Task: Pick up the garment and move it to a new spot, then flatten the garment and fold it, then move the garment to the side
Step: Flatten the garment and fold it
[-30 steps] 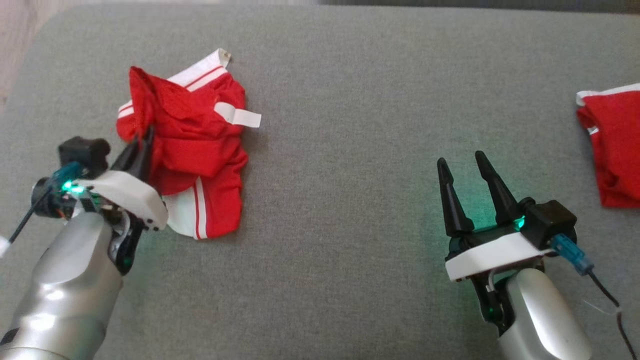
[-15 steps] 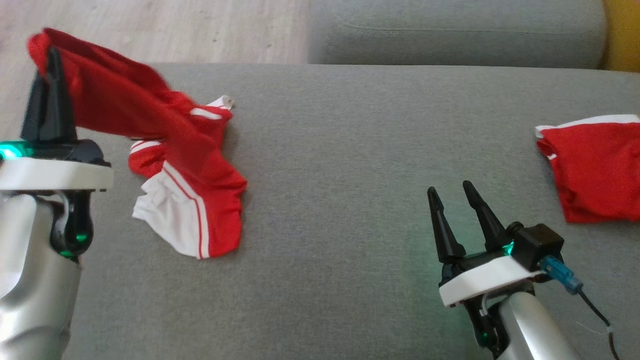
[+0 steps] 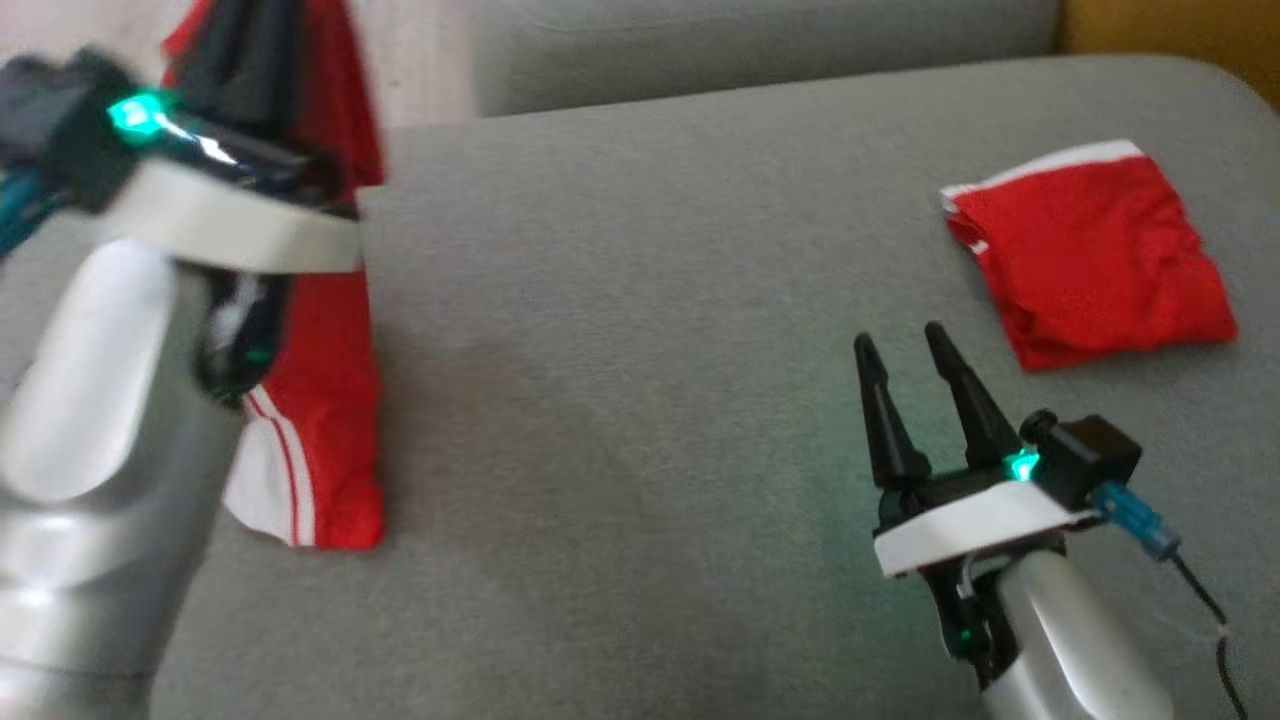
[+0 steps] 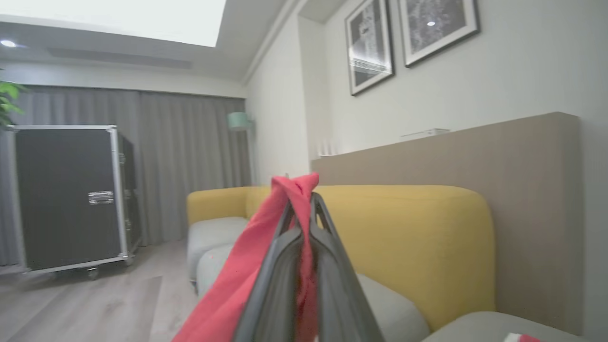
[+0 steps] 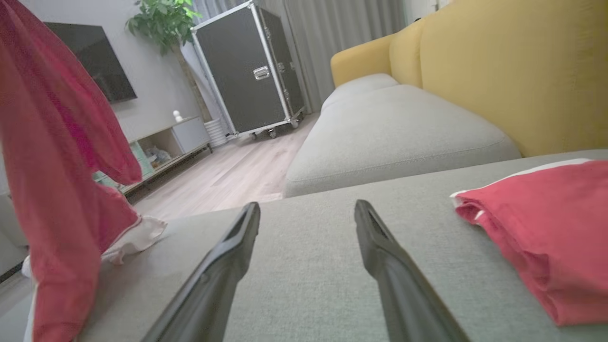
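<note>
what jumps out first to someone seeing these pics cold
A red garment with white trim hangs from the shut left gripper at the far left, its lower end touching the grey fabric sofa cushion. A second red garment lies folded at the far right, with the open right gripper empty nearby.

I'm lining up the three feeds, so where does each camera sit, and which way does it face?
Head view: on the head, looking down at the grey cushion; both forearms show.
Left wrist view: on the left wrist, along the left gripper, shut on the hanging garment, toward a yellow sofa back.
Right wrist view: on the right wrist, low over the cushion, along the open right gripper.
Shared: head and right wrist views both show the folded garment.
</note>
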Robot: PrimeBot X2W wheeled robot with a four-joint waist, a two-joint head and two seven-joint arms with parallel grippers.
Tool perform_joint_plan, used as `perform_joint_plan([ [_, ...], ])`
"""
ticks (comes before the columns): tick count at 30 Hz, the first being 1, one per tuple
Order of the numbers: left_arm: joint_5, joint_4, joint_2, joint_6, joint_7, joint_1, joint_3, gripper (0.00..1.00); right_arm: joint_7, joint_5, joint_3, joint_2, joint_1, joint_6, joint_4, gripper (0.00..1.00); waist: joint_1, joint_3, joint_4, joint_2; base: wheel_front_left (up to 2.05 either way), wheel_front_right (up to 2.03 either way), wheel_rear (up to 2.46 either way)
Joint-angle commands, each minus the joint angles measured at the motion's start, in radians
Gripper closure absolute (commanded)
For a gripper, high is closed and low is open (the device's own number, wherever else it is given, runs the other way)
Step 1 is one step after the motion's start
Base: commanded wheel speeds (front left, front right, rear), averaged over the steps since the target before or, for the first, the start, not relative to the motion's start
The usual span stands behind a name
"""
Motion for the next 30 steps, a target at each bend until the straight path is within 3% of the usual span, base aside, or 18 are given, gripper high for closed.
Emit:
perform_joint_plan([
  [1,0.016,-0.04,0.001,-0.01,0.031,-0.097,-0.02,1.0,-0.011,0.017,0.018,0.0,-0.053,-0.001,-0.043,0.0,0.0,0.041,-0.072,0.0,0.0,0.0,0.0],
  [13,0.023,0.057,-0.172,-0.024,0.105,-0.148,-0.354,1.0,-0.011,0.053,-0.019,0.0,-0.075,-0.001,-0.089,0.0,0.0,0.108,-0.199,0.0,0.0,0.0,0.0],
  [14,0.019,0.073,-0.189,-0.024,0.109,-0.14,-0.383,0.69,-0.011,0.052,-0.023,0.0,-0.074,-0.001,-0.09,0.0,0.0,0.111,-0.2,0.0,0.0,0.0,0.0],
  [15,0.017,0.088,-0.202,-0.024,0.109,-0.132,-0.41,0.14,-0.011,0.05,-0.026,0.0,-0.074,-0.001,-0.09,0.0,0.0,0.113,-0.201,0.0,0.0,0.0,0.0],
  [16,0.014,0.101,-0.214,-0.024,0.109,-0.123,-0.438,0.0,-0.011,0.049,-0.031,0.0,-0.075,-0.001,-0.09,0.0,0.0,0.115,-0.199,0.0,0.0,0.0,0.0],
  [23,-0.02,0.176,-0.227,-0.025,0.04,-0.087,-0.539,0.0,-0.011,0.016,-0.093,0.0,-0.077,-0.001,-0.085,0.0,0.0,0.085,-0.121,0.0,0.0,0.0,0.0],
  [26,-0.036,0.199,-0.209,-0.016,-0.009,-0.082,-0.506,0.0,-0.011,-0.002,-0.107,0.0,-0.073,-0.001,-0.086,0.0,0.0,0.056,-0.074,0.0,0.0,0.0,0.0],
  [30,-0.06,0.22,-0.155,0.034,-0.078,-0.064,-0.416,0.0,-0.011,-0.025,-0.114,0.0,-0.066,-0.001,-0.088,0.0,0.0,0.013,-0.013,0.0,0.0,0.0,0.0],
])
